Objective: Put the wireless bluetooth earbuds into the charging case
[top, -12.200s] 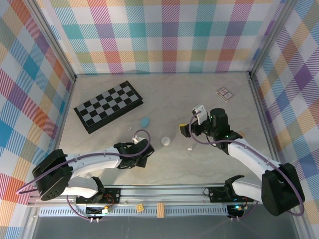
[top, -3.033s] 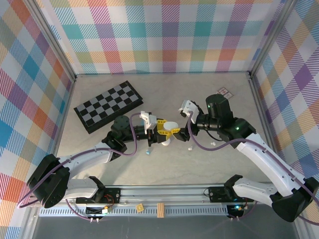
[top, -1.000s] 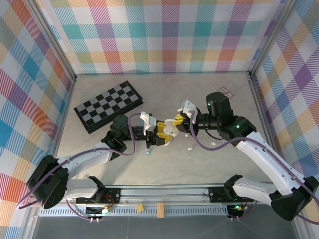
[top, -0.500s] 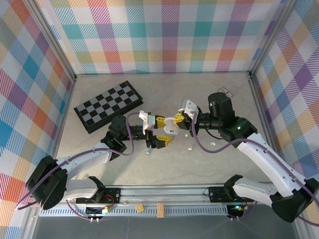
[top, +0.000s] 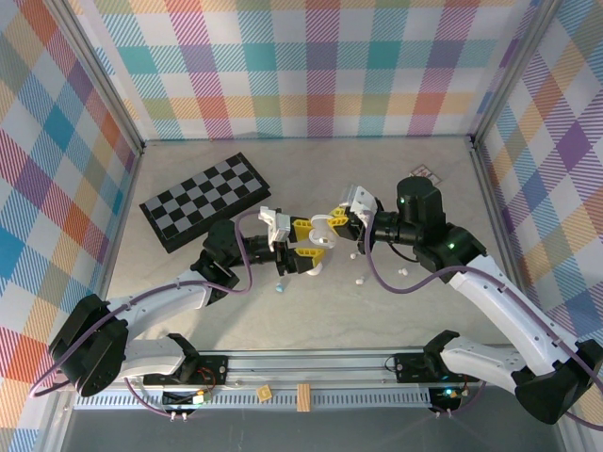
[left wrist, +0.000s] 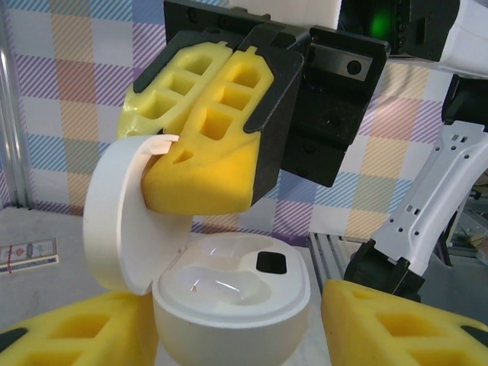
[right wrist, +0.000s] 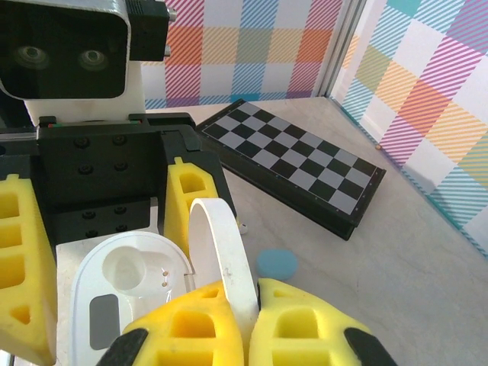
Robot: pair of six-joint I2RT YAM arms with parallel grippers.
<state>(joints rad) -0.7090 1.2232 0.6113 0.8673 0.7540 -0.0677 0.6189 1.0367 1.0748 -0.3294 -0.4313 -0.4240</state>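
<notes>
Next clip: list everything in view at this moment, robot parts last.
white charging case: one, white, lid open, mid-table between the grippers
earbuds: three, white, loose on the table right of the case
pale blue bit: one, further left, likely another earbud
blue case: one, blue, beside the chessboard
chessboard: one, black and grey, far left
card: one, pink and white, far right
wooden blocks: two, tan, on the front rail
left gripper: yellow pads, open around the case's base
right gripper: yellow pads, shut on the lid
</notes>
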